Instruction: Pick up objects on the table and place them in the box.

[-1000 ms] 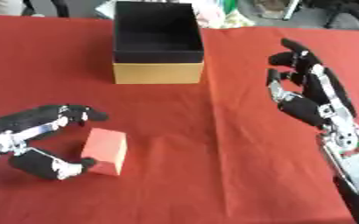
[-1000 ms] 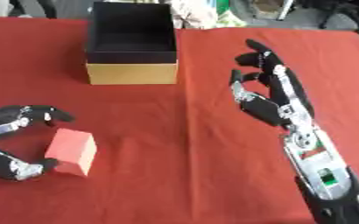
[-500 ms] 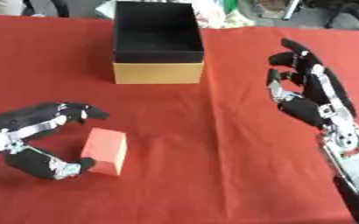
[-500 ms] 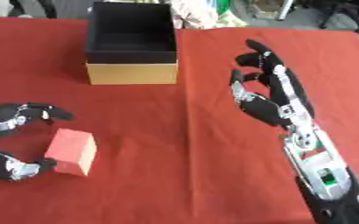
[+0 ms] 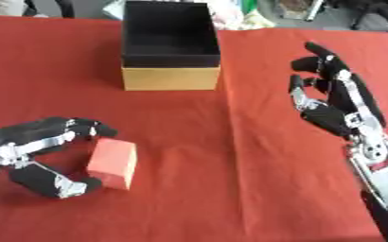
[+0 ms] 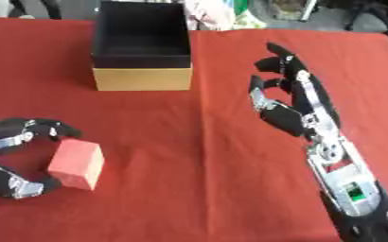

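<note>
A red block (image 5: 112, 163) lies on the red tablecloth at the near left. My left hand (image 5: 33, 142) wraps it from the left, with the fingers (image 5: 90, 128) curled over its far top edge and the thumb (image 5: 55, 184) against its near lower corner. The block still rests on the cloth. The box (image 5: 170, 78), black inside with tan outer walls, stands open at the far middle, and nothing shows in it. My right hand (image 6: 290, 109) hovers open at the right, fingers spread and pointing away, holding nothing.
The red cloth (image 5: 230, 179) covers the whole table. Bare cloth lies between the block and the box, and in the middle between my two hands. Clutter and chair legs show beyond the far edge.
The left hand's fingers have come down a little closer to the block's top edge. The block and the right hand have stayed put.
</note>
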